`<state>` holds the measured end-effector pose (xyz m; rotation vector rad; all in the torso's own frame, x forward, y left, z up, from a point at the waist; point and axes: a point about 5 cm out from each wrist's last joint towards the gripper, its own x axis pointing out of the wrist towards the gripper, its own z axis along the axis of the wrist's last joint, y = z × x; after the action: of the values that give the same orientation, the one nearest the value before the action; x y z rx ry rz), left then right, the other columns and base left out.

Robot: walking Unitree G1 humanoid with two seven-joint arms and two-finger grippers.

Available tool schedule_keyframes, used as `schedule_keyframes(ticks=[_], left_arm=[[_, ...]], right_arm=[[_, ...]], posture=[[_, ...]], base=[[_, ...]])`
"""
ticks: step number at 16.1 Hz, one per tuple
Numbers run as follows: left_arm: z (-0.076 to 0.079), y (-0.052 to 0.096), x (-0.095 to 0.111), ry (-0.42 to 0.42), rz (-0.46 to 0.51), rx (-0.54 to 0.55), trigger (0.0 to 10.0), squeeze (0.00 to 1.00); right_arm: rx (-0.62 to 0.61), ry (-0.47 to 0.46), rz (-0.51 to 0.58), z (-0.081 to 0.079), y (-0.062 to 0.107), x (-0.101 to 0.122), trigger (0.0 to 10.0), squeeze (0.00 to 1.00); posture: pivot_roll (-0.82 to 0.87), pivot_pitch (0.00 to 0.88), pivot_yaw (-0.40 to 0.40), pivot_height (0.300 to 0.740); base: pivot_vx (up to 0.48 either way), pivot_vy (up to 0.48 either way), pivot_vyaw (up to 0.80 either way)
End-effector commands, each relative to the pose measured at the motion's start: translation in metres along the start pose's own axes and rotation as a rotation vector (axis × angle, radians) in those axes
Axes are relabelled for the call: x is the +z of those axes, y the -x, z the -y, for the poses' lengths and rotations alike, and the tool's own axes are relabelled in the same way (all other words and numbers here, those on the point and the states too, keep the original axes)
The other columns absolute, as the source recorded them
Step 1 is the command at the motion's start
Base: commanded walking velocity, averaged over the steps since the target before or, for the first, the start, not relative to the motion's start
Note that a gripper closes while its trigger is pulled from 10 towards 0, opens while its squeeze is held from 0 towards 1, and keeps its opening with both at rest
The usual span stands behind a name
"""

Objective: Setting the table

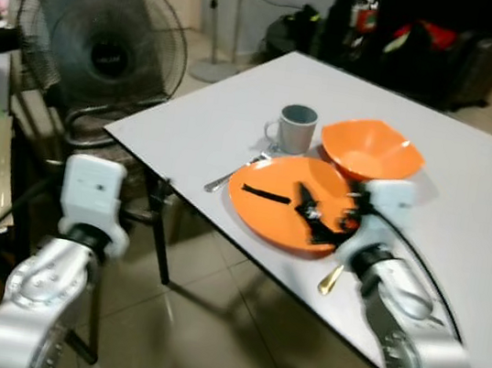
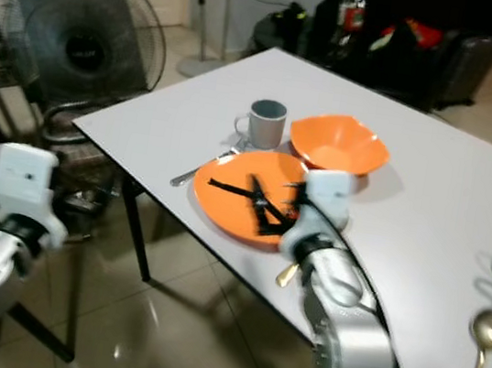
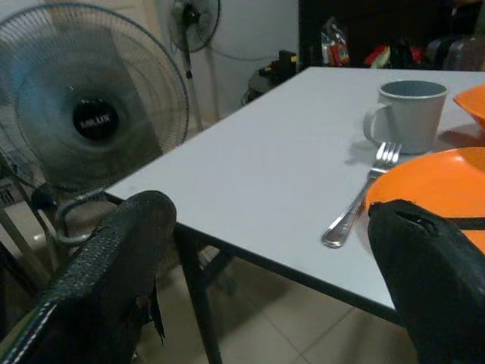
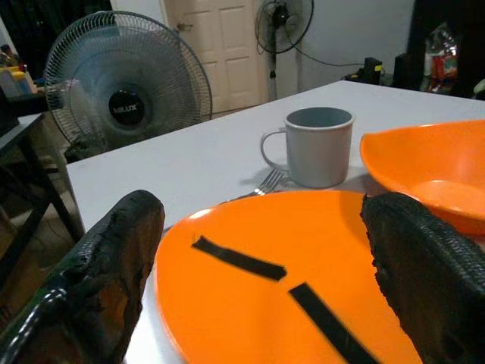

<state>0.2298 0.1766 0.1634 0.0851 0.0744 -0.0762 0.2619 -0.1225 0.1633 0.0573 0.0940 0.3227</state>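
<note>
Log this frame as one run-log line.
task: setting table | right hand: open, over orange plate | left hand: open, off table edge | fork: left of plate | mug, bowl: behind plate

Both head views look forward and down from above the white rectangular table (image 1: 465,207), sharing the round orange plate (image 2: 233,205). The right wrist view sits low and close over that plate, facing the grey mug (image 4: 318,145); the left wrist view looks across the table's edge toward the same mug.
</note>
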Motion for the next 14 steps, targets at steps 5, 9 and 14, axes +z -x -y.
schedule_keyframes(ticks=[5,9,14], left_arm=[[0.0005,0.0006,0.0009,0.005,-0.017,-0.004,10.0,0.00],[-0.0046,0.0012,0.0032,0.025,-0.018,0.015,10.0,0.00],[-0.0024,0.0003,0.0029,0.020,-0.028,0.012,10.0,0.00]], right_arm=[[-0.027,0.021,0.012,0.0070,-0.0065,-0.0010,10.0,0.94],[-0.023,0.078,0.023,0.0030,-0.0105,-0.0022,10.0,0.94],[-0.001,0.023,0.030,0.0044,-0.0104,-0.0015,10.0,0.93]], posture=[[-0.03,0.000,0.044,0.740],[-0.03,0.000,0.052,0.740],[-0.02,0.000,0.039,0.740]], base=[[0.000,0.296,0.00],[0.000,0.290,0.00],[0.000,0.296,0.00]])
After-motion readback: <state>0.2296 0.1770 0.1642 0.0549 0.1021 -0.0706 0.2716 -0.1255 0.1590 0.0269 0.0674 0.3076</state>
